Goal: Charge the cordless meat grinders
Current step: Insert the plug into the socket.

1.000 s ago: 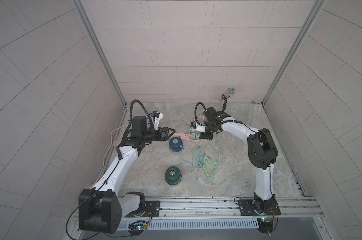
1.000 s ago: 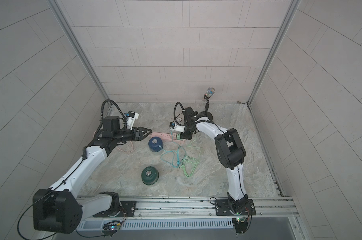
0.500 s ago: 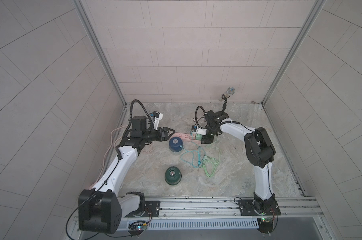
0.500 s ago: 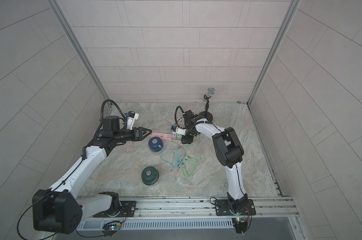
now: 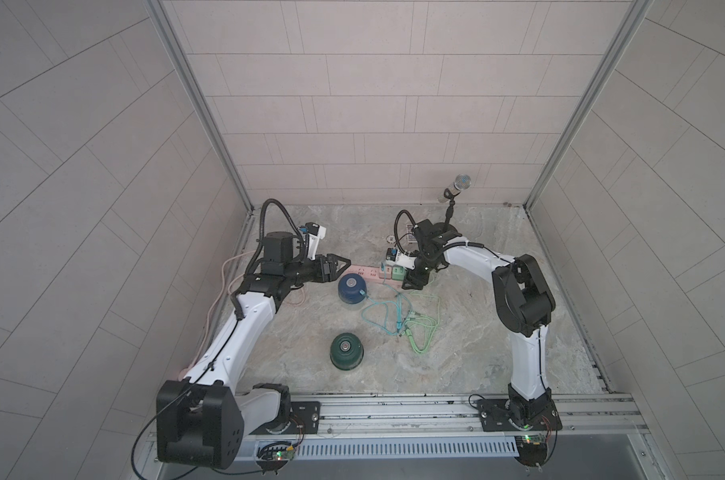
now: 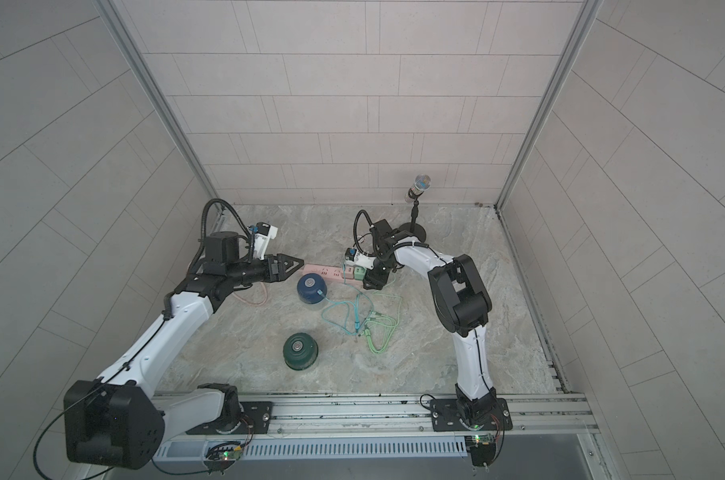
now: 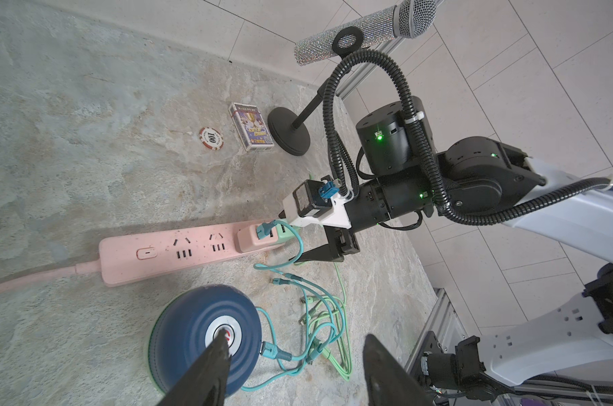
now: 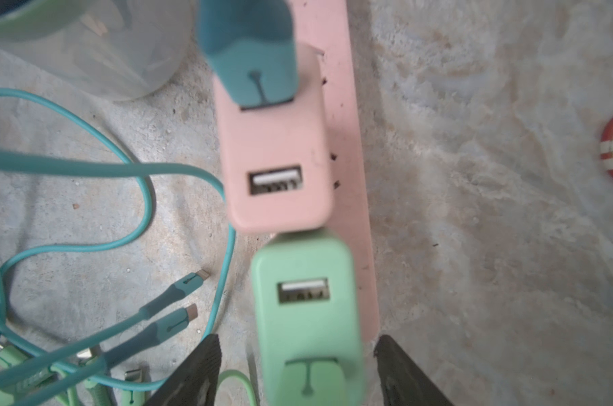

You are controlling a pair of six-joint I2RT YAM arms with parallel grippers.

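Observation:
The dark blue meat grinder [image 5: 351, 287] [image 6: 310, 286] [image 7: 206, 334] stands by the pink power strip [image 5: 367, 272] [image 7: 171, 249], with a teal cable [image 7: 280, 355] running from its side to the pink adapter [image 8: 276, 154]. Nearer the front, the dark green meat grinder [image 5: 346, 350] [image 6: 299, 350] stands alone with no cable. My left gripper [image 5: 344, 266] [image 7: 296, 339] hovers open and empty above the blue grinder. My right gripper [image 5: 412, 282] [image 8: 298, 339] is open. One jaw stands on each side of the green adapter [image 8: 308, 316], which carries a green plug, and neither touches it.
Loose teal and green cable ends [image 5: 406, 324] lie tangled right of the grinders. A microphone on a stand [image 5: 456, 195], a card box [image 7: 251, 127] and a poker chip [image 7: 212, 139] sit at the back. The strip's pink cord [image 5: 223, 282] runs along the left wall.
My right gripper's jaws have spread apart at the green adapter, and its wrist has shifted slightly along the strip. The left arm has not moved.

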